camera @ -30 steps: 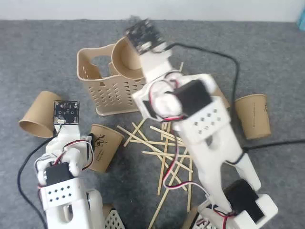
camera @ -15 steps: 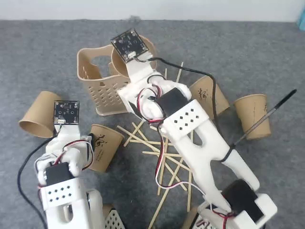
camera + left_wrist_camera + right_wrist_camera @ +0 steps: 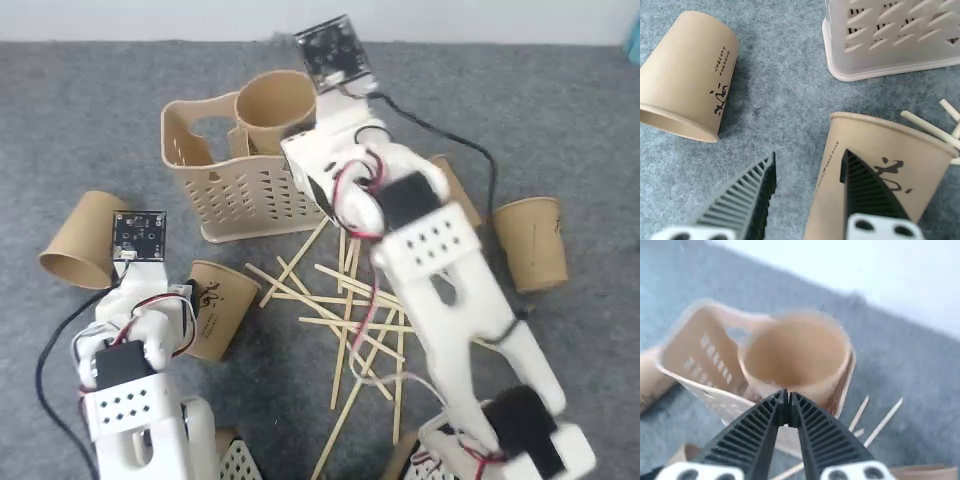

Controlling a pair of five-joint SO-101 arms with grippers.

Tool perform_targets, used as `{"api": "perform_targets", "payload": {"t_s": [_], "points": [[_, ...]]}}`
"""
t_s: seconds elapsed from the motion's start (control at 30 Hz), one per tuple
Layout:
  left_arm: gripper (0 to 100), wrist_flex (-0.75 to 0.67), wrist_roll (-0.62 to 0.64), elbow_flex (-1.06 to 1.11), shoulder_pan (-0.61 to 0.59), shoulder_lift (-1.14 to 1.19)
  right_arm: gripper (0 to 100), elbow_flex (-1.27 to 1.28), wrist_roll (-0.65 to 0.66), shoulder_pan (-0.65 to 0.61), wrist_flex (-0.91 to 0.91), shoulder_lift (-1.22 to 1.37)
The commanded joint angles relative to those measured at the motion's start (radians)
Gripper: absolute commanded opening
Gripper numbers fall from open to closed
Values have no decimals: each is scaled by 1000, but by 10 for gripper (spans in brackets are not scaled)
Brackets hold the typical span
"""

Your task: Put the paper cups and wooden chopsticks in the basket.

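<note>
One cup (image 3: 275, 105) sits in the basket (image 3: 235, 195), right tool (image 3: 788, 396) seemingly closed.

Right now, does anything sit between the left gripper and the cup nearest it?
Nothing visible. The left gripper is open right at that paper cup, one finger overlapping its side. Bare carpet separates cup and basket.
</note>
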Motion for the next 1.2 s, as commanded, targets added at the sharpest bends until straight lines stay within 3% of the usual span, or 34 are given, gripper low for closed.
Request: {"api": "perform_targets", "payload": {"t_s": [0.0,0.3,0.4,0.5,0.6,0.83,0.97,1.07,1.17], "points": [[208,-8,8,10,17,2,7,-60,15,13,8,-163],[208,-6,8,10,17,0,7,-55,15,84,769,-400],[208,-6,8,10,17,0,7,75,15,197,883,-421],[207,-6,8,10,14,0,7,351,38,355,852,-417],[207,-6,8,8,12,0,7,618,175,495,697,-423],[207,-2,6,8,9,-2,7,847,338,782,493,-412],[207,0,6,2,-9,-2,7,1011,315,819,317,-412],[207,14,8,-33,-100,-2,7,1137,275,819,147,-423],[207,60,8,-87,-190,-2,7,1146,293,839,133,-447]]}}
